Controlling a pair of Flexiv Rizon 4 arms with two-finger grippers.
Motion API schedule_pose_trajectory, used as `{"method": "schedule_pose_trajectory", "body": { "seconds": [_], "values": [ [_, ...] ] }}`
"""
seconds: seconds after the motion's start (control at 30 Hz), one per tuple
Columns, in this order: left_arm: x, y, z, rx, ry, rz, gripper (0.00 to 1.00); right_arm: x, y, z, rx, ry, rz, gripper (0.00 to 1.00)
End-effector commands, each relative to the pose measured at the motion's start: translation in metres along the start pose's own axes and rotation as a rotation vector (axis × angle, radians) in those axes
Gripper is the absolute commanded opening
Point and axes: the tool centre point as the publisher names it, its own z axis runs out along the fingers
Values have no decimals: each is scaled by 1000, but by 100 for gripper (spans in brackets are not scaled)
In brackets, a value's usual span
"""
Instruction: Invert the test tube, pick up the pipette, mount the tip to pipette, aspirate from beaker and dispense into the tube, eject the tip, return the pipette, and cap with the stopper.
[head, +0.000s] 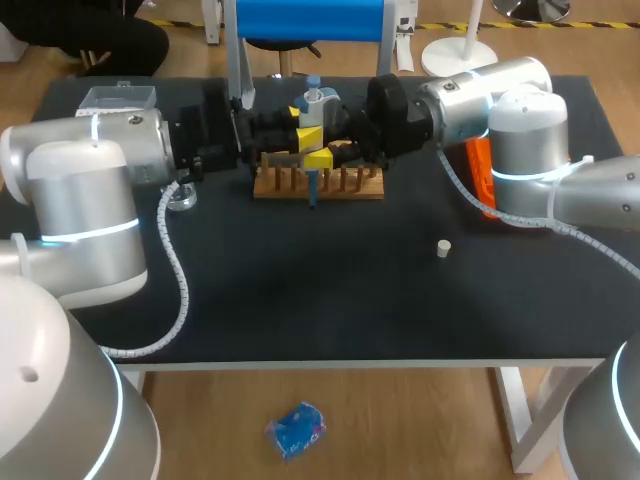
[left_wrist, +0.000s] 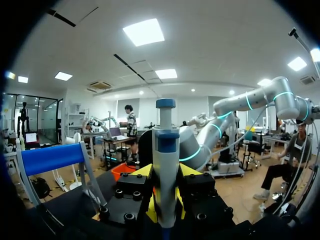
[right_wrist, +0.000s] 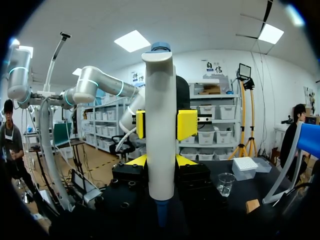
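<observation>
1. Black bench (head: 330, 290) carries everything, and both arms meet over the middle of its rear edge.
2. Silver left arm (head: 90, 170) comes in along the left edge, and the right arm (head: 520, 120) from the right rear corner.
3. Wooden rack (head: 350, 186) stands at the middle of the rear edge, directly under the two hands.
4. Clear box (head: 118, 97) sits at the left rear corner.
5. An orange object (head: 480, 170) near the right edge is mostly hidden behind the right arm.
6. White pipette (head: 314, 100) with a blue cap stands upright above the rack, its blue lower end pointing down at it.
7. Left hand (head: 308, 135) is closed on the pipette's body, one yellow pad on each side.
8. Right hand (head: 320, 158) is clamped on the same pipette just below, facing the left hand.
9. Glass beaker (right_wrist: 225, 183) stands on the bench just beside the clear box.
10. Small pale stopper (head: 443, 247) lies alone right of the bench's middle, well apart from the rack.
</observation>
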Motion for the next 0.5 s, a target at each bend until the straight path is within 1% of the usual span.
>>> {"method": "schedule_pose_trajectory", "body": {
  "seconds": [0.03,0.23,0.27,0.3,0.47,0.5],
  "values": [
    [1,0,-1,1,-1,1,0,-2,1,-1,2,1,1,0],
    [0,0,-1,-1,-6,3,0,-1,1,0,-2,8,4,0],
    [0,-1,-1,-1,-7,3,0,-1,1,0,-2,8,5,33],
    [0,-1,-1,-1,-8,3,0,-1,1,0,-3,8,5,100],
    [-3,-5,-3,-11,-33,4,0,3,2,-3,9,-3,19,100],
    [-5,-6,-5,-16,-48,7,0,4,3,-5,17,-12,24,100]
  ]
}}
